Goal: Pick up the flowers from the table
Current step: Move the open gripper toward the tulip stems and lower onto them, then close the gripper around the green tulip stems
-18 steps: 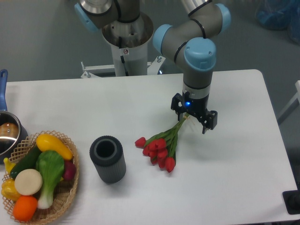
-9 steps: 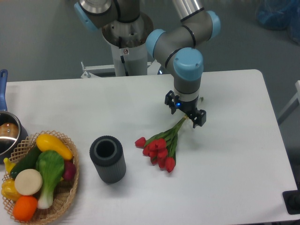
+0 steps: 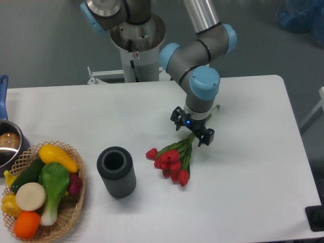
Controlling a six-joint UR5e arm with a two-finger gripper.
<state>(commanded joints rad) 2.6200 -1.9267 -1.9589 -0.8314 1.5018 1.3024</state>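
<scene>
The end effector (image 3: 193,132) is hanging over the stem end of the flowers (image 3: 173,159), its two fingers standing apart on either side of the green stems; whether they are touching the stems cannot be told. Compared with half a second ago, it is sitting lower and further left, closer to the red buds. The flowers are lying flat on the white counter (image 3: 253,167), unmoved, just right of the dark ribbed cylinder (image 3: 116,172), buds pointing toward it.
</scene>
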